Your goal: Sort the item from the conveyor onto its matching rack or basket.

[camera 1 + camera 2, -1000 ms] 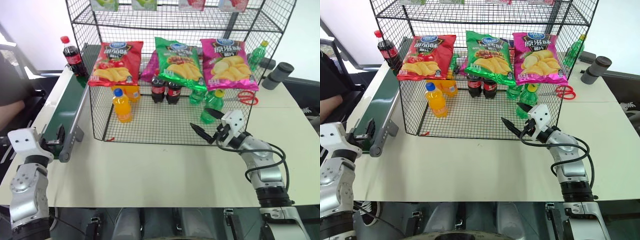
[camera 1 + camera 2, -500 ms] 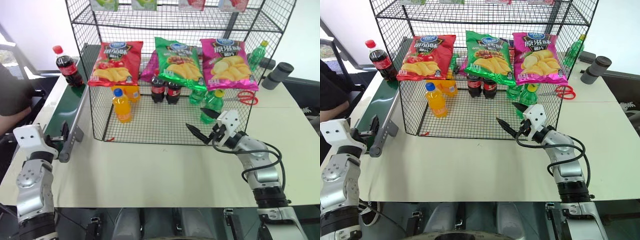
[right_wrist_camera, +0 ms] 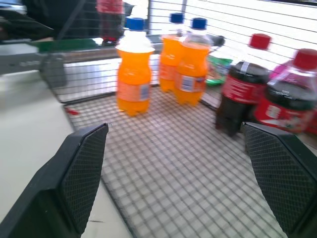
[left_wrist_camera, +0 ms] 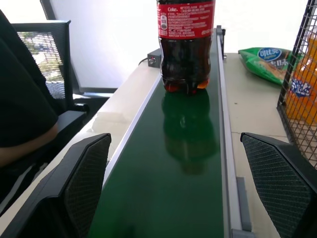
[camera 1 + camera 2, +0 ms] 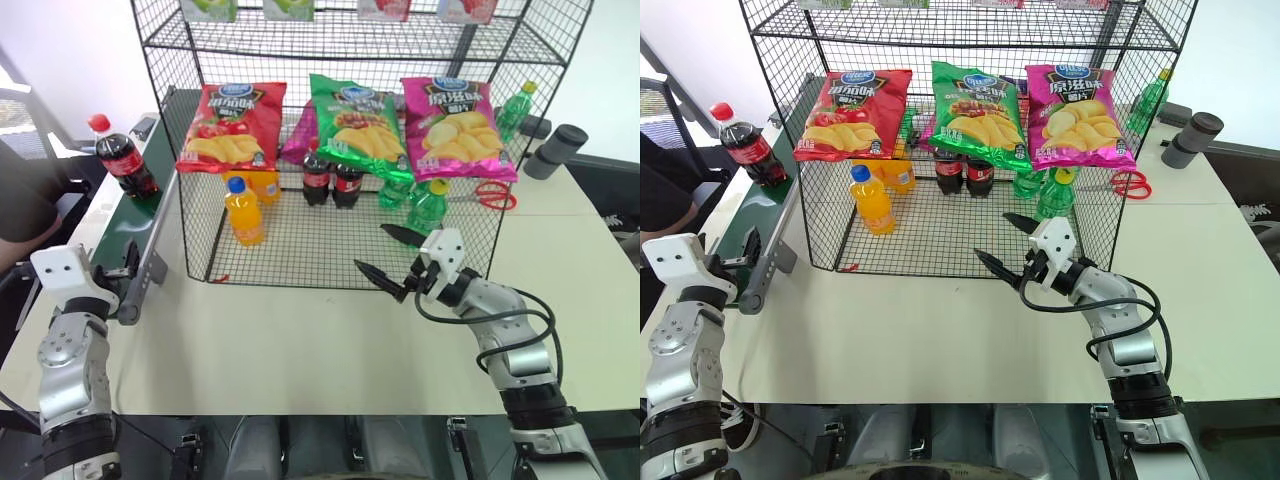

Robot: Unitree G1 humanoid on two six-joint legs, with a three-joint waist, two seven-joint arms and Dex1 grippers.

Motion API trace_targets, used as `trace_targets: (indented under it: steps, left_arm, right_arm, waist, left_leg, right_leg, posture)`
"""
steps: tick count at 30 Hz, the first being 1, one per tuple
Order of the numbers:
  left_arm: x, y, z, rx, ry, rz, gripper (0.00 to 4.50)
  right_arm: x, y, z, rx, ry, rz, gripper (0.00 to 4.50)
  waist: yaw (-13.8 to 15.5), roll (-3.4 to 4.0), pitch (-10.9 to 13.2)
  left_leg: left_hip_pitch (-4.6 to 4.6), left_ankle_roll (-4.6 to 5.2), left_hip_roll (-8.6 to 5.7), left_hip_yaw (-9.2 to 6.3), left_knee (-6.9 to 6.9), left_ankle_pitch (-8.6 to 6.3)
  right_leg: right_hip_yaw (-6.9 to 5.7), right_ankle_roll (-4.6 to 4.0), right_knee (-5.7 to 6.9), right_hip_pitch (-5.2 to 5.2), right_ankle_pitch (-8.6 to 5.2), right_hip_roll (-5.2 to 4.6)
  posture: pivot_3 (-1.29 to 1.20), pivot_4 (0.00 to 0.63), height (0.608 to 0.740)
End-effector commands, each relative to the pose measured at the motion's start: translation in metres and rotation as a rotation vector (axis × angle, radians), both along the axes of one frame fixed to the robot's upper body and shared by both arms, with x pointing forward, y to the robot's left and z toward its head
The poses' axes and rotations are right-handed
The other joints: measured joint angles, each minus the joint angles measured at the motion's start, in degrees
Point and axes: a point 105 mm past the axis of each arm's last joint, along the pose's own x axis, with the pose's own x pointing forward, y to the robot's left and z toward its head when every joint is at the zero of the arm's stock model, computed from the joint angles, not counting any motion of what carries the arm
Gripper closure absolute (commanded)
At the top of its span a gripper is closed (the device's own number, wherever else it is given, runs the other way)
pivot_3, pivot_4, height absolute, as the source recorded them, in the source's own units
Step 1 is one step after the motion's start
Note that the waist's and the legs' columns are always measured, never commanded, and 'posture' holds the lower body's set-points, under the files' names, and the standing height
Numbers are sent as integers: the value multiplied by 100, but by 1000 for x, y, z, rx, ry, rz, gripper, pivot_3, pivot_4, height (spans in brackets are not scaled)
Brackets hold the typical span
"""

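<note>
A cola bottle (image 5: 113, 155) with a red cap and red label stands upright on the dark green conveyor (image 5: 112, 240), partway along the belt. In the left wrist view the bottle (image 4: 186, 44) stands ahead of my left gripper (image 4: 176, 198), well beyond its wide-apart fingers. That left gripper (image 5: 115, 280) sits open at the conveyor's near end and holds nothing. My right gripper (image 5: 386, 254) hangs open and empty at the front edge of the black wire rack (image 5: 320, 245). Two more cola bottles (image 5: 331, 180) stand inside the rack.
Orange soda bottles (image 5: 244, 212) and green bottles (image 5: 425, 208) stand on the rack floor, with chip bags (image 5: 357, 122) hung above them. Red scissors (image 5: 492, 195) and a grey cylinder (image 5: 555, 150) lie to the right. A person's dark sleeve (image 5: 25, 200) is left of the conveyor.
The cola bottle has travelled along the belt toward my left gripper. My right gripper has shifted left along the rack's front, still open.
</note>
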Motion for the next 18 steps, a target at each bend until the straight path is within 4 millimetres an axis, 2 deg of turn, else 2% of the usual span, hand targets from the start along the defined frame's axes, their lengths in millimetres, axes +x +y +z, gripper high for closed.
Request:
trace_targets:
  steps: [1, 11, 18]
  left_arm:
    - [-2, 5, 13, 36, -45, 15, 0]
    - [-1, 5, 13, 22, -60, 13, 0]
    - [-1, 6, 13, 21, -67, 17, 0]
  right_arm:
    - [-5, 4, 11, 11, -41, 23, 38]
    - [-12, 11, 11, 12, -34, 75, 38]
    - [-21, 16, -1, 7, -10, 112, 38]
  waist:
    - [2, 0, 0]
    - [-2, 0, 0]
    - [0, -2, -1]
  left_leg:
    - [0, 0, -1, 0, 0, 0]
    - [0, 0, -1, -1, 0, 0]
    - [0, 0, -1, -1, 0, 0]
  right_leg:
    - [0, 0, 0, 0, 0, -2]
    - [-2, 0, 0, -1, 0, -2]
    - [-2, 0, 0, 0, 0, -2]
  posture:
    - [0, 150, 740]
    - [0, 150, 740]
    - [0, 150, 740]
